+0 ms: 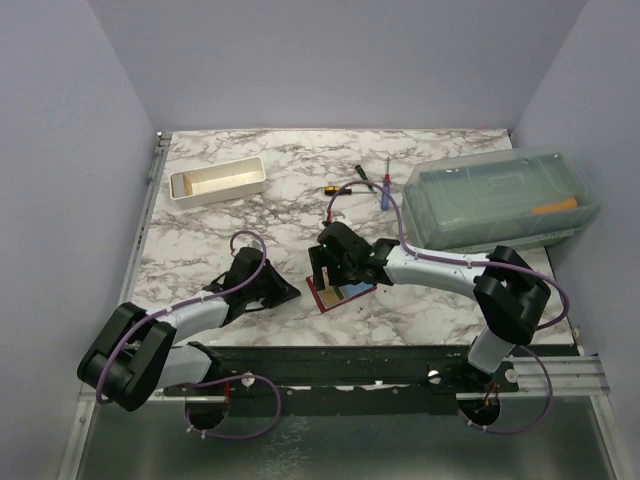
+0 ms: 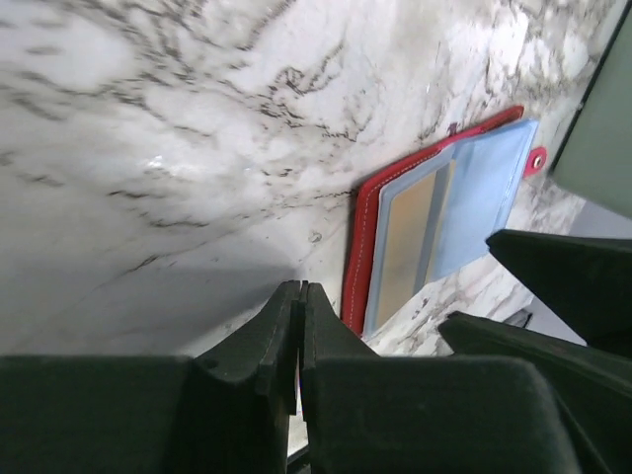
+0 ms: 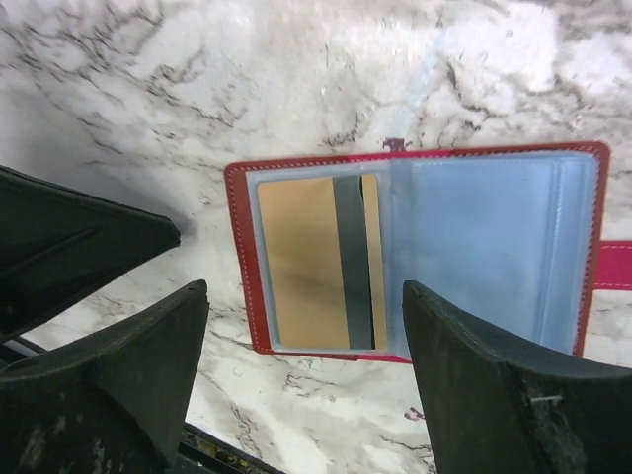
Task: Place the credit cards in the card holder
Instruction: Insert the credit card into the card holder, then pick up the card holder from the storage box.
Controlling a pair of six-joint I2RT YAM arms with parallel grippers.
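The dark-red card holder (image 3: pixel 239 259) lies open on the marble table, its light-blue sleeves facing up. The tan card (image 3: pixel 301 262), with a dark stripe, sits in its left sleeve. I cannot tell a blue card apart from the blue sleeves. My right gripper (image 3: pixel 306 341) hovers over the holder's near edge, open and empty. In the top view it (image 1: pixel 335 272) is just above the holder (image 1: pixel 340 294). My left gripper (image 2: pixel 301 292) is shut and empty, its tip just left of the holder's red edge (image 2: pixel 357 247); in the top view it (image 1: pixel 292 293) rests low on the table.
A white tray (image 1: pixel 218 183) stands at the back left. A clear plastic box (image 1: pixel 500 195) stands at the back right. Screwdrivers (image 1: pixel 383 184) lie between them. The black rail (image 1: pixel 350 362) runs along the table's near edge.
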